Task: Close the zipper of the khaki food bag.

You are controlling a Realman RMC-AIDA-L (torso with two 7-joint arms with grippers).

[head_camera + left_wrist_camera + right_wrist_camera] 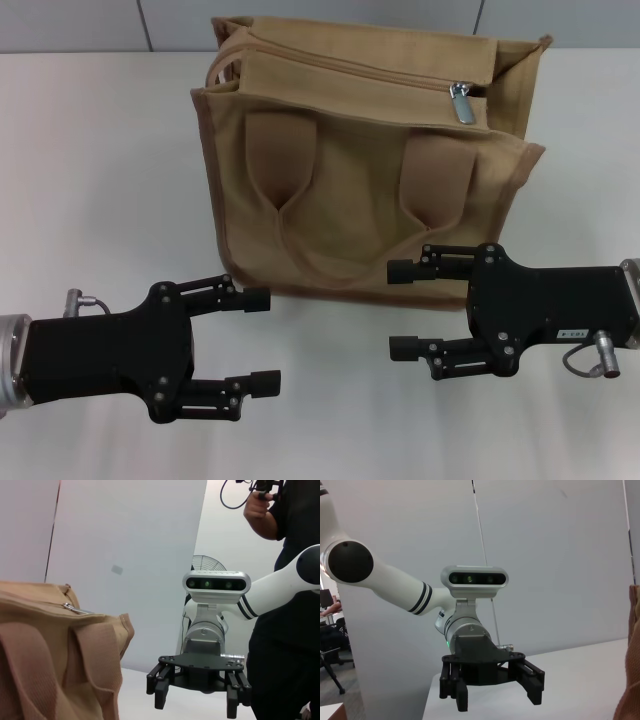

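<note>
The khaki food bag stands upright at the middle back of the white table, its two handles hanging down its front face. The zipper runs along the top flap, and its silver pull tab sits near the right end. My left gripper is open and empty, low in front of the bag's left corner. My right gripper is open and empty, just in front of the bag's lower right, its upper finger over the bag's bottom edge. The left wrist view shows the bag, the pull tab and the right gripper.
The white table stretches to both sides of the bag. A grey wall stands behind it. The right wrist view shows the left gripper and a strip of the bag. A person stands beyond the right arm.
</note>
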